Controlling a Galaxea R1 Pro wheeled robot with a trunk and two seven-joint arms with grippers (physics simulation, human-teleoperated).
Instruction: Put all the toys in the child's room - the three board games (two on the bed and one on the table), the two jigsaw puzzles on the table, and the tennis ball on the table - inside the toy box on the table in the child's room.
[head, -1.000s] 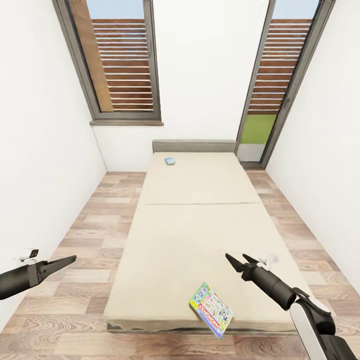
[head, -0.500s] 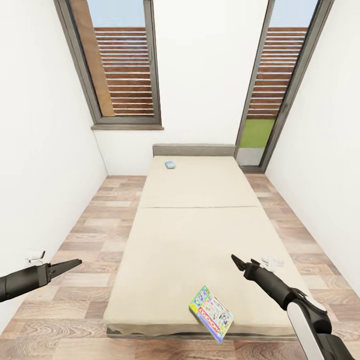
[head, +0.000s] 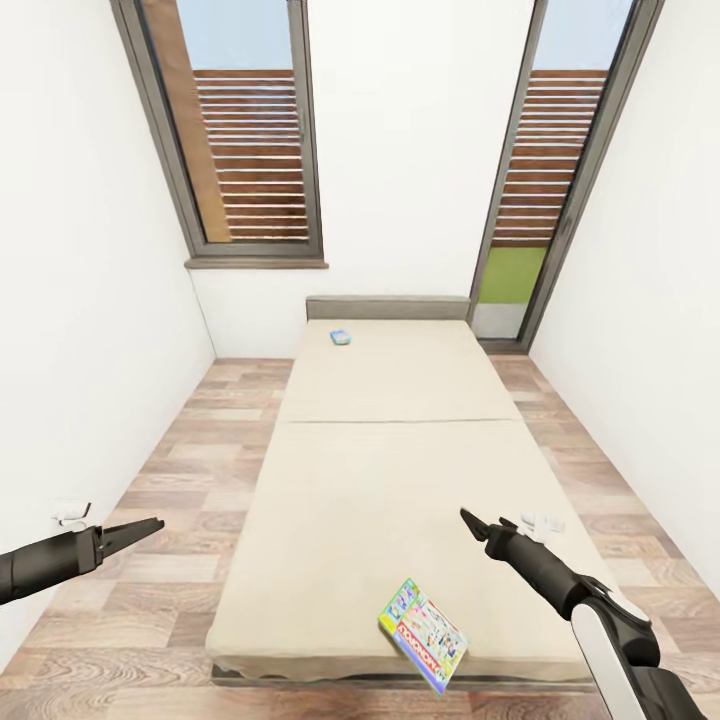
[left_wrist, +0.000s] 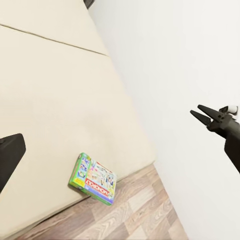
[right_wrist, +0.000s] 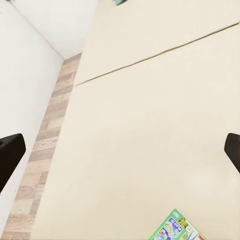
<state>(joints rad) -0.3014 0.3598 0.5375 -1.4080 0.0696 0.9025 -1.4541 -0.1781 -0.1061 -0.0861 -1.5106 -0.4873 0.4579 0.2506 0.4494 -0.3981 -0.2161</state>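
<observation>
Board game (head: 423, 634) overhanging the bed's (head: 390, 470) near edge, floor (head: 180, 520) alongside.

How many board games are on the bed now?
2. One lies at the near edge of the bed, overhanging it slightly; the other, small and blue, lies near the headboard.

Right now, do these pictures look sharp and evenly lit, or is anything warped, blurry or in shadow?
Head view: flat, even light with barely any shadows; the walls and window frames lean outward, a wide-lens warp; the far game box is too small to read. Left wrist view: the near game box on the bed is sharp, its cover readable. Right wrist view: dark blurred shapes at both side edges.
</observation>
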